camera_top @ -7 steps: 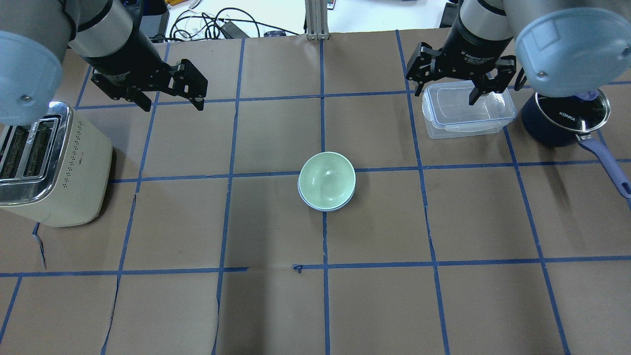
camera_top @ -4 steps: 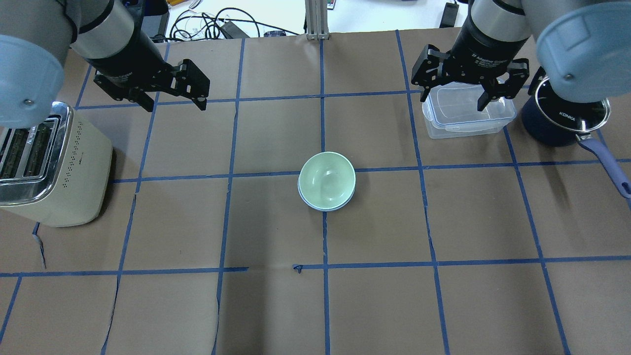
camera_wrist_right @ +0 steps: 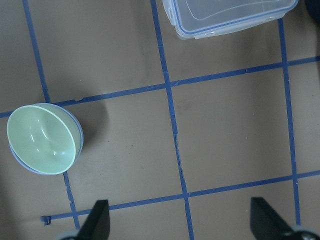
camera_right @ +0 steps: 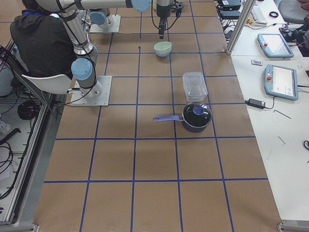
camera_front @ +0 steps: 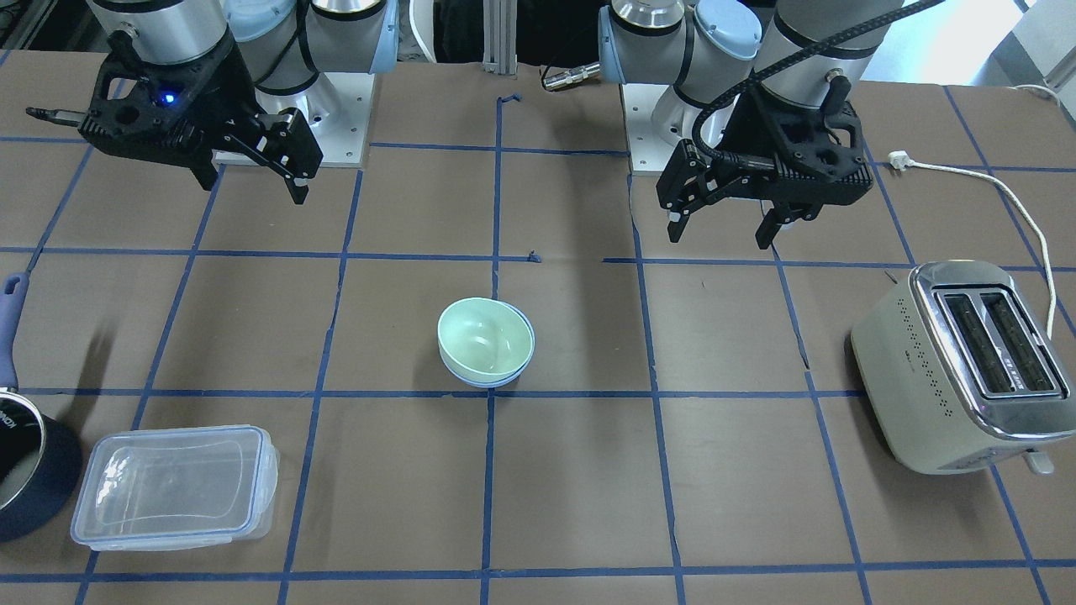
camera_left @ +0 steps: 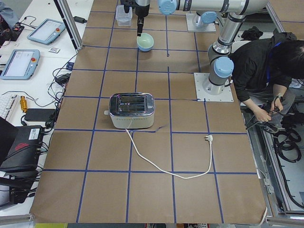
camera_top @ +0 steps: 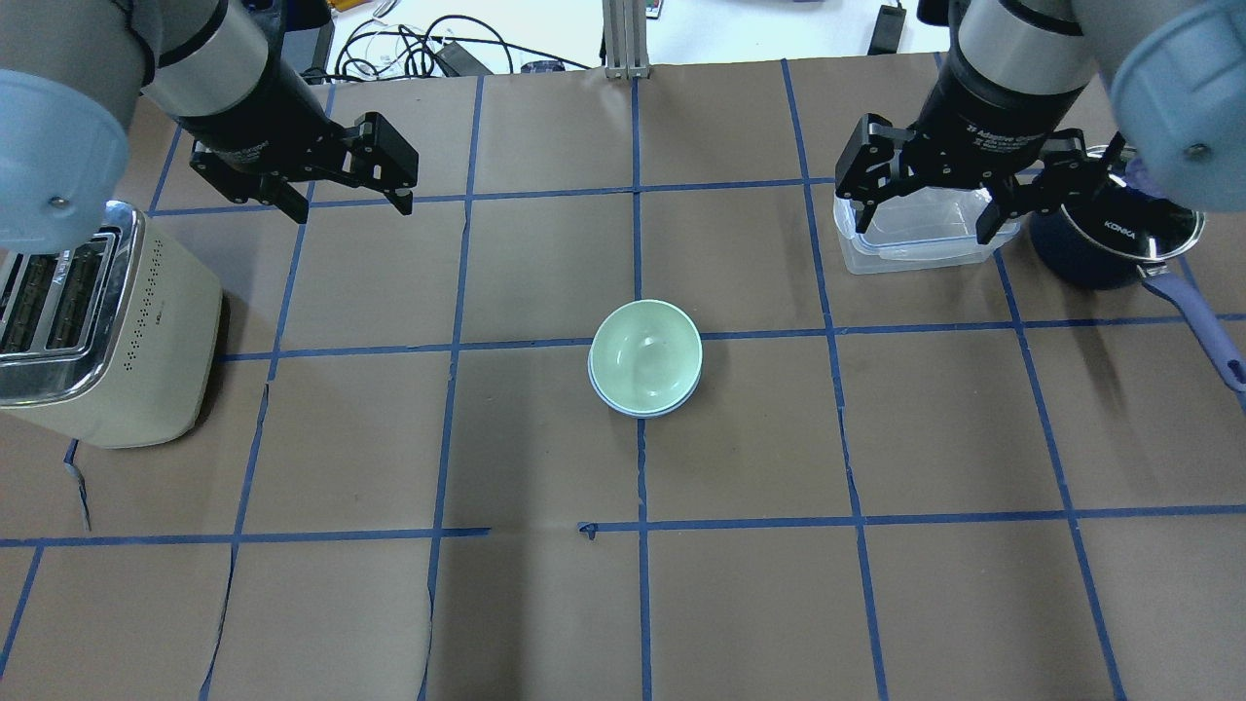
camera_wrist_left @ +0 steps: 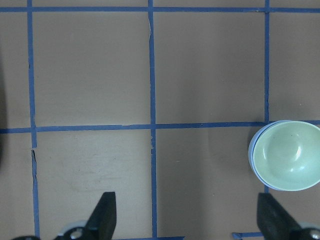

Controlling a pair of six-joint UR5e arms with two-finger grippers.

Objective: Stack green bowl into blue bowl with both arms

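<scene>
Because both bowls are round, neither has a long axis, and the green one sits tilted inside the blue one. The green bowl [camera_top: 645, 353] is nested inside the blue bowl [camera_top: 638, 413] on the counter [camera_top: 545, 604]. From every view the green one covers almost all of the other, leaving only a thin periwinkle crescent under its rim. The green bowl is pale mint, smooth and glossy, with soft highlights on its inner wall and nothing inside it. The two rims look the same size.

The left pincer [camera_top: 347, 205] hangs above the counter with its black fingers spread wide and nothing between them. The right pincer [camera_top: 915, 228] is likewise released and empty, fingers pointing down. The stacked pair lies between the two pincers, lower than both and well apart from each. In the left wrist view it sits off to the right of the fingertips, and in the right wrist view off to the left.

A cream and chrome toaster [camera_top: 107, 331] stands on the left pincer's outer side, away from the bowls. A clear lidded container [camera_top: 876, 255] shows beneath the right pincer in the overhead view. A dark blue pot [camera_top: 1105, 255] with a glass lid sits just beyond it on that pincer's outer side. Blue tape lines [camera_top: 443, 346] divide the brown counter into squares, and the bowls rest where two of them cross.
</scene>
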